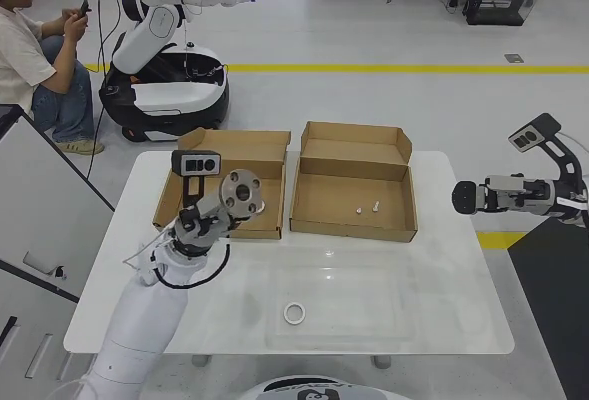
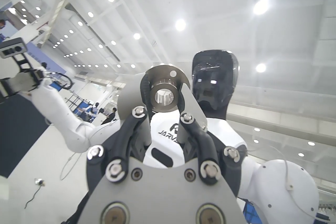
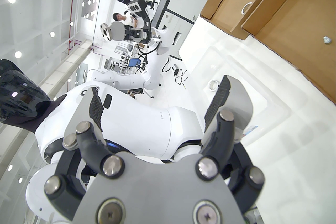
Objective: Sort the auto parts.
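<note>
White table carries two open cardboard boxes side by side at its far edge and a clear tray near the front. The left gripper is raised above the near corner of the left cardboard box and turned up toward the robot's head. It is clenched on a flanged metal hub, with its fingers on either side of the hub's short barrel; the bored end faces the wrist camera and the round flange with its holes faces the top view. A white ring lies flat in the clear tray. Two small bolts lie near each other on the floor of the right cardboard box. A second white ring leans in the left cardboard box. The right gripper hangs off the table's right edge, well apart from the boxes, fingers spread and holding nothing.
</note>
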Available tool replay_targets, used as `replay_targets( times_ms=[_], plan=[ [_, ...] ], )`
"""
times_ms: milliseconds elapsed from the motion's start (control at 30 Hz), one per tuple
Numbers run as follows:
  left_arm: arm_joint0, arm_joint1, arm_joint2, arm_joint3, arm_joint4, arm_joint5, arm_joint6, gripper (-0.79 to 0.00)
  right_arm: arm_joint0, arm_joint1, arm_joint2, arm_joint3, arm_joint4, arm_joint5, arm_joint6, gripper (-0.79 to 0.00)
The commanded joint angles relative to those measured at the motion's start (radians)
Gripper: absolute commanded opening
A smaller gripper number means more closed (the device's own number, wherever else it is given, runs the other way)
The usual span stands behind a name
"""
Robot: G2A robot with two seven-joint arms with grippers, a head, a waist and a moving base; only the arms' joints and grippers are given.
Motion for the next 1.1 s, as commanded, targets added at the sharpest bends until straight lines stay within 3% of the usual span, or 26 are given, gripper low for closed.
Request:
replay_targets(
  times_ms=[0, 400, 667, 1067],
  plan=[
    [-0.019, -0.001, 0.003, 0.027, 0.051, 0.001, 0.013, -0.785, 0.000, 0.000, 0.000, 0.000, 0.000, 0.000, 0.000, 0.000],
    [-0.174, 0.001, -0.022, 0.138, 0.280, 0.032, 0.076, -0.785, 0.000, 0.000, 0.000, 0.000, 0.000, 0.000, 0.000, 0.000],
    [-0.274, 0.017, -0.050, 0.204, 0.536, 0.104, 0.072, -0.785, 0.000, 0.000, 0.000, 0.000, 0.000, 0.000, 0.000, 0.000],
    [-0.298, 0.043, -0.045, 0.234, 0.905, 0.216, 0.099, -0.785, 0.000, 0.000, 0.000, 0.000, 0.000, 0.000, 0.000, 0.000]
  ],
)
